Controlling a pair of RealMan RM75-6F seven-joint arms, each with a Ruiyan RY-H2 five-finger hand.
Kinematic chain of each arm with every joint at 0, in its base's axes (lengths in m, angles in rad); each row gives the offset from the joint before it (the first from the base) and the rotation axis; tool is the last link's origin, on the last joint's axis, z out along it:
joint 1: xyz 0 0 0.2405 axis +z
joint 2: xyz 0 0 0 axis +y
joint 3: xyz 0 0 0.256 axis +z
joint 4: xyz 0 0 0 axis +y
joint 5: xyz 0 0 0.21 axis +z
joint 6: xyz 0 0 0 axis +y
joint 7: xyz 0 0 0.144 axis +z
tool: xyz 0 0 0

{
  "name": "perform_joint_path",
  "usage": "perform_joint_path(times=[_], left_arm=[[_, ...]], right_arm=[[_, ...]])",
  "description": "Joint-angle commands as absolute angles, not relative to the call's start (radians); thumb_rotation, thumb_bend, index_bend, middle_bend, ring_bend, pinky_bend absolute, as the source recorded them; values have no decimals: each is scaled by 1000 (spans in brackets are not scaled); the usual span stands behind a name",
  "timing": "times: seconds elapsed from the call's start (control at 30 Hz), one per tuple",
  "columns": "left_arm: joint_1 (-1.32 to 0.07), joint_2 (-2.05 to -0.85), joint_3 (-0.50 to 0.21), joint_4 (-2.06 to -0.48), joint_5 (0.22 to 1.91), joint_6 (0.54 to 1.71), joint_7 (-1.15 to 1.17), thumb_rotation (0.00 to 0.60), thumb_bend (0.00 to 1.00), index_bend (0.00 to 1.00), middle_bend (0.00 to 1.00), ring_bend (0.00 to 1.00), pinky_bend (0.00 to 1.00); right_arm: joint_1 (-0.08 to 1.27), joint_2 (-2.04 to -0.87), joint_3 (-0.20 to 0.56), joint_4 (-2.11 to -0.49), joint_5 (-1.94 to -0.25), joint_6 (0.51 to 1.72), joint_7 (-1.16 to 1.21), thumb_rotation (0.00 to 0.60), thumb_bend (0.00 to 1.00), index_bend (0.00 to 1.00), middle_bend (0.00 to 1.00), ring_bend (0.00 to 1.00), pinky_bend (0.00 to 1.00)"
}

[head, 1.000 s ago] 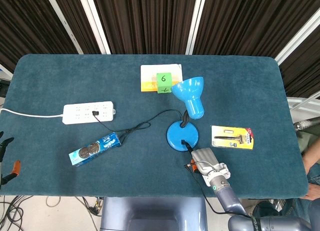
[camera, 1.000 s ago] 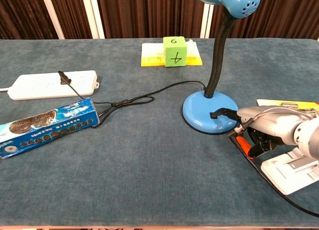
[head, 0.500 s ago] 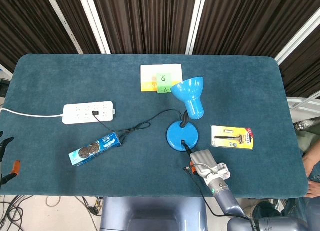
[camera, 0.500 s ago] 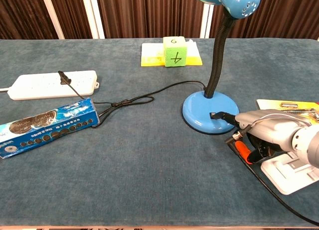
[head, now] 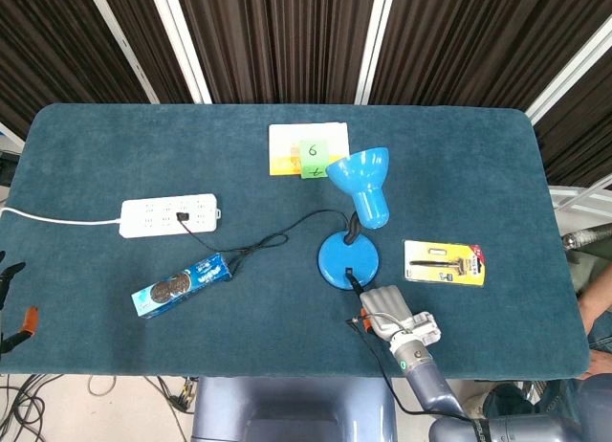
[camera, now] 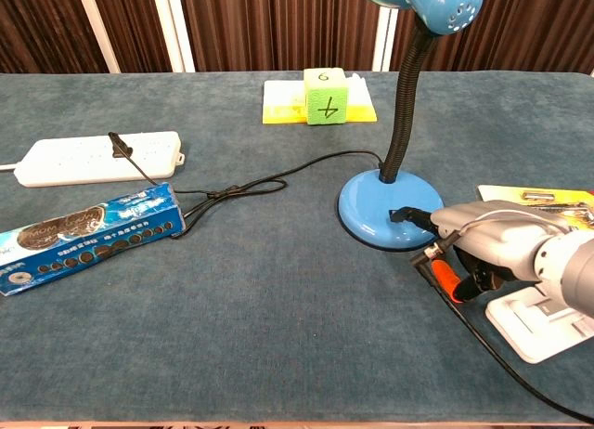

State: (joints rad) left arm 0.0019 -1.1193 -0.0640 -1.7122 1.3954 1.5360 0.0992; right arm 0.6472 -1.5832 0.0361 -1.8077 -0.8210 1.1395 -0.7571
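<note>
A blue desk lamp stands right of the table's middle, its round base (head: 348, 259) (camera: 382, 211) under a bent neck and shade (head: 363, 182). A black cord (head: 277, 236) (camera: 278, 180) runs from the base to a white power strip (head: 170, 213) (camera: 93, 157). My right hand (head: 387, 308) (camera: 492, 243) sits at the base's near side with its fingers curled in, holding nothing. One fingertip lies right by the small black switch (camera: 401, 214). Only a sliver of my left hand (head: 8, 275) shows, over the table's left end.
A blue cookie pack (head: 182, 284) (camera: 83, 232) lies front left. A green numbered cube (head: 312, 155) (camera: 325, 97) rests on a yellow-white card (head: 287, 147) at the back. A carded razor pack (head: 445, 262) (camera: 538, 199) lies right of the lamp.
My right hand has crept a little leftward along the front of the lamp base. Everything else on the table lies as before.
</note>
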Motion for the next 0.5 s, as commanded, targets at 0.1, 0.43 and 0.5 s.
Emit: perform_joint_path(times=[0.1,0.43,0.5], left_arm=[[3,-1120,-63,-1713,1400,1539,100,600,423,159,0,0,0],[3,-1122,-63,-1712,1401,1541,103,600,422,160,0,0,0],[2,-1123,-64,-1711,1399,1540,104,600,423,160,0,0,0]], right_arm=[[634,-1523,68,-1895,-854,1194,-731,600,731,36,571,706,1000],[618,-1422,78,-1974,-850,1243,-737,600,580,0,434,511,1000],[598,-1393,64,-1986,-872,1273,-734,600,481,0,324,391,1000]])
